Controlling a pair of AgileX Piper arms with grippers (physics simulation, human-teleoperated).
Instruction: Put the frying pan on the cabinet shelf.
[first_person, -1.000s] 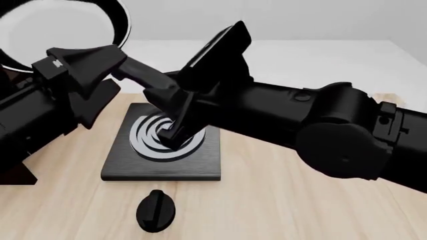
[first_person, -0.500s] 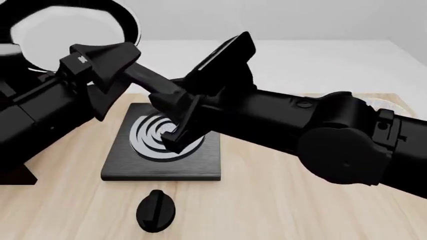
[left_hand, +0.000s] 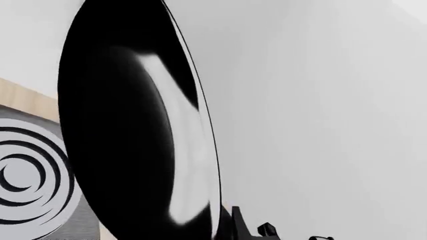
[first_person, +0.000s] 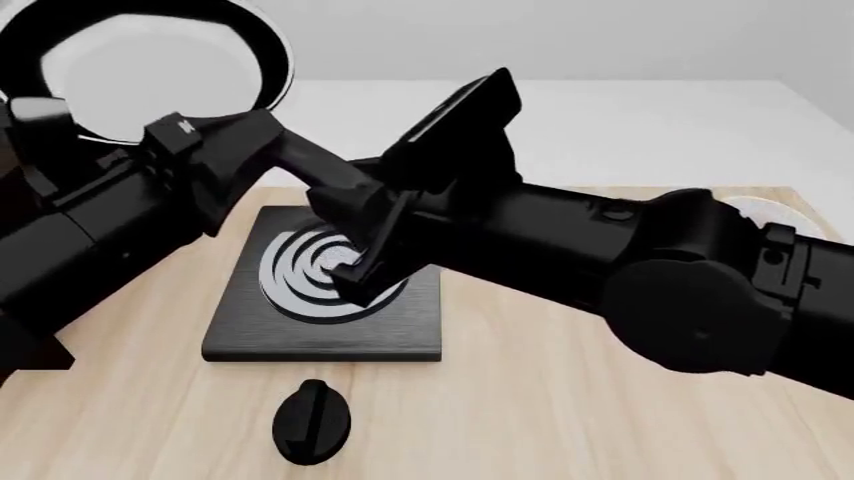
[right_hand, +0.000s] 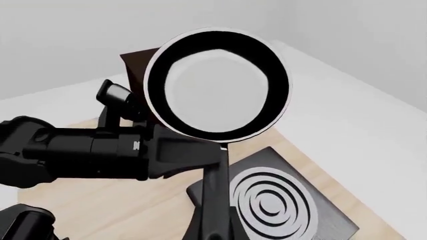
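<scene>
The frying pan (first_person: 154, 65) hangs in the air at the far left, tilted so its pale inside faces me; in the right wrist view the frying pan (right_hand: 217, 82) shows face-on. Its long handle (first_person: 314, 165) slopes down to my right gripper (first_person: 358, 215), which is shut on the handle's end above the hob. My left gripper (first_person: 254, 160) sits at the handle's base just under the pan, its fingers spread on either side. The left wrist view is filled by the pan's black underside (left_hand: 127, 150). The dark cabinet shelf (first_person: 34, 352) is at the left edge, mostly hidden by my left arm.
A square black hob (first_person: 320, 335) with grey rings lies below the grippers. A black knob (first_person: 311, 420) sits in front of it. A white bowl (first_person: 767, 208) peeks out behind the right arm. The cabinet (right_hand: 133, 62) stands behind the pan.
The left gripper has moved slightly down and to the right, closing in on the handle's base. The pan and right gripper have drifted slightly to the right.
</scene>
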